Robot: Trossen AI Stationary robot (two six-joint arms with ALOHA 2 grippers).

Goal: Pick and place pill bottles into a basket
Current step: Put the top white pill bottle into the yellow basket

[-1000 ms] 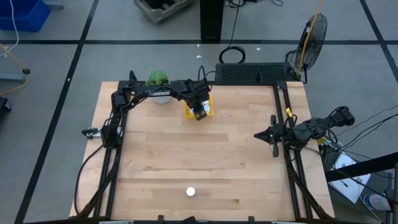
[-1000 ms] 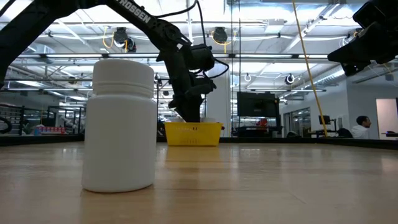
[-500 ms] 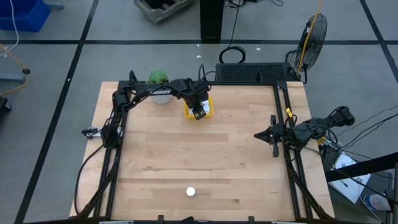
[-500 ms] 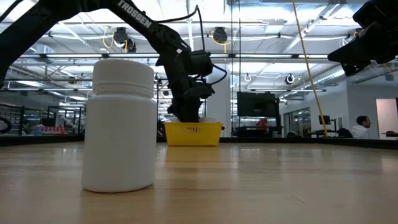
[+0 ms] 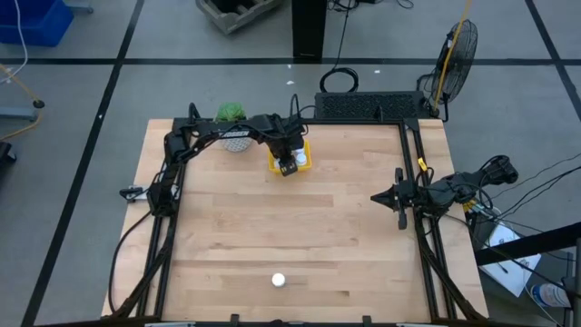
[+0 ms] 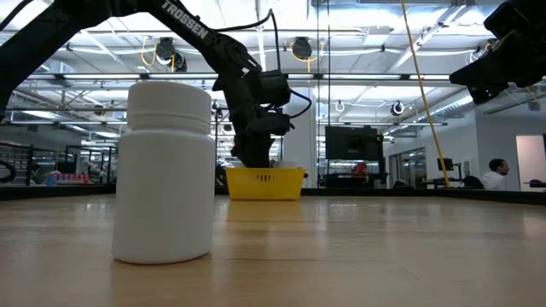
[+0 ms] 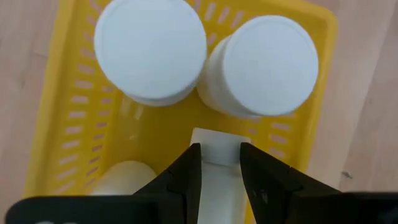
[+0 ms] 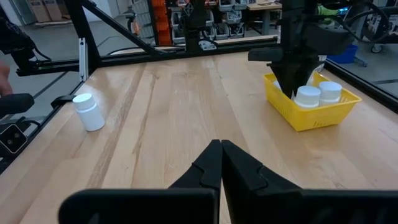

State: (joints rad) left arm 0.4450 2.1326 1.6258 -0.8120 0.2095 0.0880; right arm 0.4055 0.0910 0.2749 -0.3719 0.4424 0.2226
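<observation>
The yellow basket (image 5: pixel 306 162) sits on the table's far side, left of centre. My left gripper (image 7: pixel 219 149) points down into it and is shut on a white pill bottle (image 7: pixel 217 183). Two more bottles (image 7: pixel 149 50) (image 7: pixel 267 62) stand upright in the basket, and another (image 7: pixel 121 177) lies on the basket floor. One bottle (image 5: pixel 279 281) stands alone near the table's front edge and looms large in the low view (image 6: pixel 164 170). My right gripper (image 5: pixel 374 196) hangs shut above the table's right side, with nothing in it. My left gripper pinches the white bottle's sides (image 7: pixel 208 163) between its two fingers. The fingers come from above, pointing steeply down, with the bottle's end (image 7: pixel 217 135) just past the fingertips inside the basket. Whether that end touches the basket floor cannot be told.
A white pot with a green plant (image 5: pixel 233 129) stands just left of the basket, under the left arm. The wide wooden tabletop (image 5: pixel 290 227) between the basket and the lone bottle holds nothing else. Black frame rails (image 5: pixel 163 227) run along both sides.
My left gripper, still shut on the bottle, has tipped more steeply down and sunk a little farther into the basket, shifting slightly toward the table's left. The right arm has kept still.
</observation>
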